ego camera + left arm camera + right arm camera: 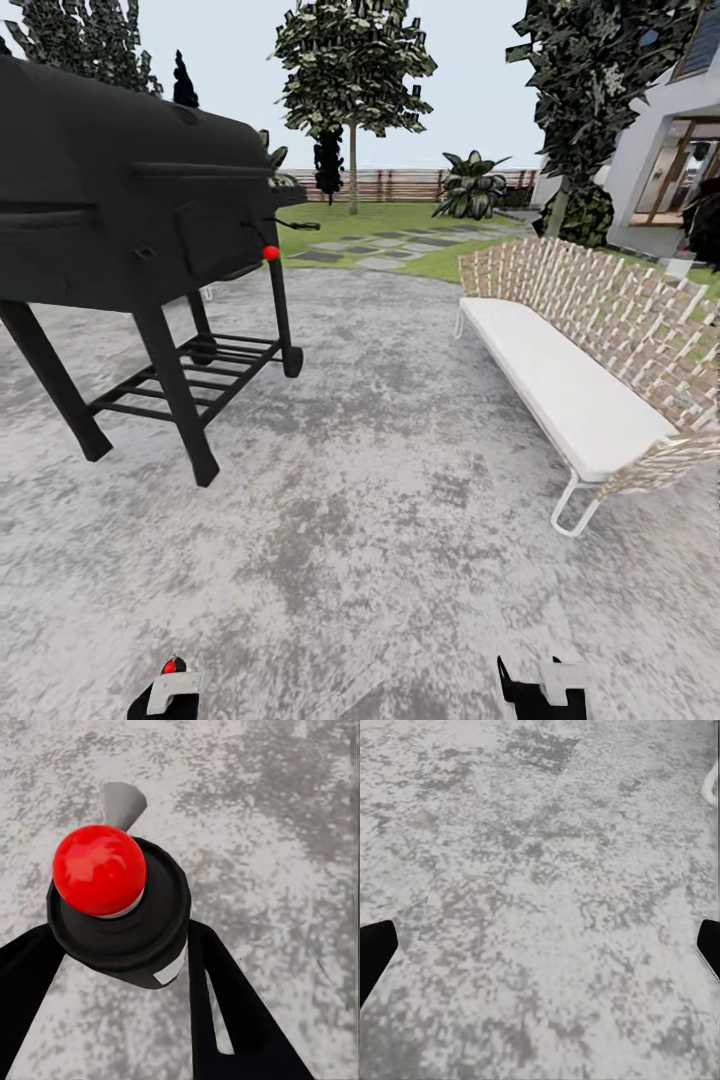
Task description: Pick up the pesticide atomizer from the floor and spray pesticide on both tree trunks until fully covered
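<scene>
You have no readable writing or brand marks anywhere. Your left gripper [120, 967] holds the pesticide atomizer [120, 915]: its two black fingers [240, 1020] are closed against the bottle's sides, and in the head view it sits at about 7 o'clock, low in the picture. The atomizer is a stubby black cylinder with a glossy red ball tip and a small white patch on its flank; a small grey nozzle sticks out from its top.

At 10 o'clock in the head view stands a matte black barrel grill [130, 190] on angled legs, with a slatted lower shelf and a small red knob. The patio floor [380, 480] is mottled grey, stone-like. At 12 o'clock, beyond the grass, a tree [352, 80] rises on a thin pale trunk before a brown slat fence [400, 185]. At 3 o'clock a bench [590, 370] has a white cushion and a woven beige back.

Your right gripper [540, 945] at 5 o'clock is spread wide and empty.
</scene>
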Robot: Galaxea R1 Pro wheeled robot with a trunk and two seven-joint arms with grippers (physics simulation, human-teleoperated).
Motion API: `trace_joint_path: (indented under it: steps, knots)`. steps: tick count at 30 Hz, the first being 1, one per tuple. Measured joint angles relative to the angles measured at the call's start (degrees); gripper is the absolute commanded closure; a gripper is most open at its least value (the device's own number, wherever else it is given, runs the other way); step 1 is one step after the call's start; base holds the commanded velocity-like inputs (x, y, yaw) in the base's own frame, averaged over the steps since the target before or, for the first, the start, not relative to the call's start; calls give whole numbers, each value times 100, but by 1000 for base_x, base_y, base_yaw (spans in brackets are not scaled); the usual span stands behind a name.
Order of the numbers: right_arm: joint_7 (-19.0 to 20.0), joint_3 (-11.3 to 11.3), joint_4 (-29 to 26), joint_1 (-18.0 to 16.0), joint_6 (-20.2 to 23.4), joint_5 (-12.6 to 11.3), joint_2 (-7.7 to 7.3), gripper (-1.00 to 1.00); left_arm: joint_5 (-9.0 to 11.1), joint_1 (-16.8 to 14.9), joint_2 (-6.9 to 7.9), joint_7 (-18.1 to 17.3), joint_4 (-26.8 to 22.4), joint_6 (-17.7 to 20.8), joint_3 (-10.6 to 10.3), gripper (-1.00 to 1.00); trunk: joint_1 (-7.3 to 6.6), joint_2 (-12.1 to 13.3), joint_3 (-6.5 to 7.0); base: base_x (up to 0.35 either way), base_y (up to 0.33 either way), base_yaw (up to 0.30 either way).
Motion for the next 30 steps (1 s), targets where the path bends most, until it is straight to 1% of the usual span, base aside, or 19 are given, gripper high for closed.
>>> trace_joint_path:
  steps: [9,30]
  knots:
    - [0,2,0,1,2,1,0,-100,9,0,0,2,0,-4,0,100,0,0,71,338,0,-115]
    - [0,2,0,0,2,1,0,-100,9,0,0,0,9,0,0,100,0,0,92,339,0,-4]
